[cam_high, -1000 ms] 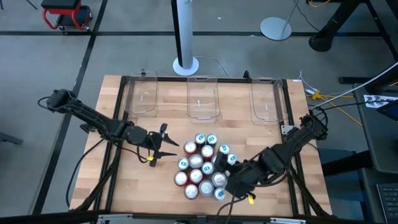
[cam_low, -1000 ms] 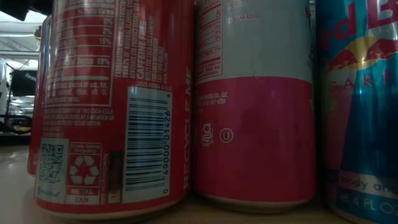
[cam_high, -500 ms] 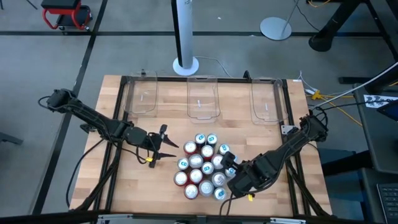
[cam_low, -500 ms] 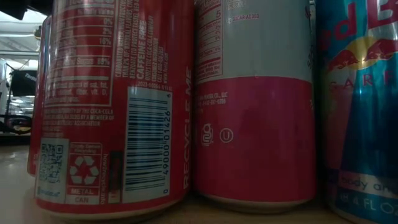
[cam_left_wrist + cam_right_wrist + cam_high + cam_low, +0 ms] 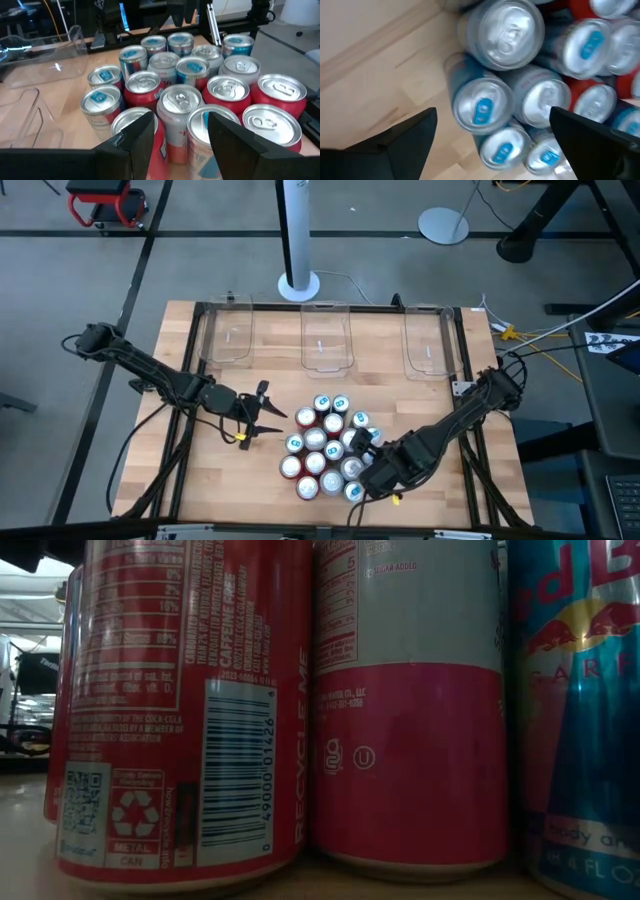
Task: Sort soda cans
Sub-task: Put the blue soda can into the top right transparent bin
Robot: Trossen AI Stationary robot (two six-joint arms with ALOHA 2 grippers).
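While soda cans (image 5: 327, 443) huddle mid-table, right end effector (image 5: 366, 458) spread wide above cluster's edge, bare wood beside.

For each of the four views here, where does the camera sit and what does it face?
High: overhead, looking down on the wooden table, both arms and the cluster of silver-topped soda cans.
Low: table height, facing can sides; no arm shows.
Left wrist: behind the left hand, open, facing the cans.
Right wrist: above the cans, open right hand framing them.
All four show the cluster.
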